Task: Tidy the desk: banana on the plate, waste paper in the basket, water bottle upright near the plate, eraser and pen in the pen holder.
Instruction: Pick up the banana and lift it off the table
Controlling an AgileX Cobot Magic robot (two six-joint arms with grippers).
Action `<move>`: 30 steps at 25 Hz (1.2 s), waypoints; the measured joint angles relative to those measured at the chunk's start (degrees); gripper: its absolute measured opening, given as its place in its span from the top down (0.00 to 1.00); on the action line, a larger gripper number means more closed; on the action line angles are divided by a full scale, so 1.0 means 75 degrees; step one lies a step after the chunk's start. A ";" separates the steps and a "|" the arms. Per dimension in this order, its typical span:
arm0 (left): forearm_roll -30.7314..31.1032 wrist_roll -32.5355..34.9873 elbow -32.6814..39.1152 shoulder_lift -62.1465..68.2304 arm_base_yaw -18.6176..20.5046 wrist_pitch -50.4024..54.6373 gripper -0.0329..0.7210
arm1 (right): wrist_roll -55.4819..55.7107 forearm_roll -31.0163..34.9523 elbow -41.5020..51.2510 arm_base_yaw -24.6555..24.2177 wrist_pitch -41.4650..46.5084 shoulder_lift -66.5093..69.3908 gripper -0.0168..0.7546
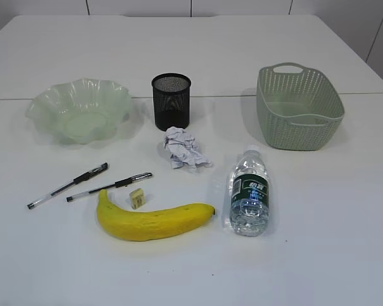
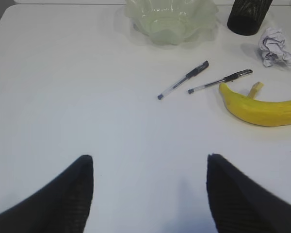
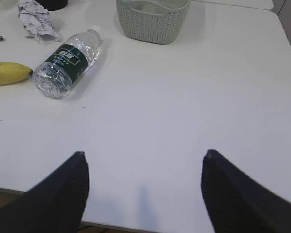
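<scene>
Both pincers open and empty above the white worktop [image 1: 345, 255].
Left pincer [image 2: 149, 194] and right pincer [image 3: 144, 191] spread wide; banana [image 1: 154, 220] lies beside eraser [image 1: 137, 198] and two pens [image 1: 108, 187]; water bottle [image 1: 249, 193] on its side; waste paper [image 1: 185, 149] before pen holder [image 1: 172, 101], between plate [image 1: 80, 109] and basket [image 1: 298, 106].

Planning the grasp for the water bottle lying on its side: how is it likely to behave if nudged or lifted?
The water bottle lies on its round side on the bare desk, so a sideways nudge would probably roll it. Its clear plastic wall looks thin and may dent or slip under squeeze. It appears to hold water, so likely weighty for its size.
</scene>
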 joint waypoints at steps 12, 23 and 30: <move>-0.0052 0.0000 0.0000 0.0000 0.0000 0.0000 0.27 | 0.0000 0.0000 0.0000 0.0000 0.0000 0.0000 0.28; -0.0134 0.0000 0.0000 0.0000 0.0000 0.0000 0.27 | 0.0000 0.0000 0.0000 0.0000 0.0000 0.0000 0.28; -0.0703 0.0000 0.0000 0.0000 0.0000 -0.0064 0.27 | 0.0000 0.0000 0.0000 0.0000 0.0000 0.0000 0.28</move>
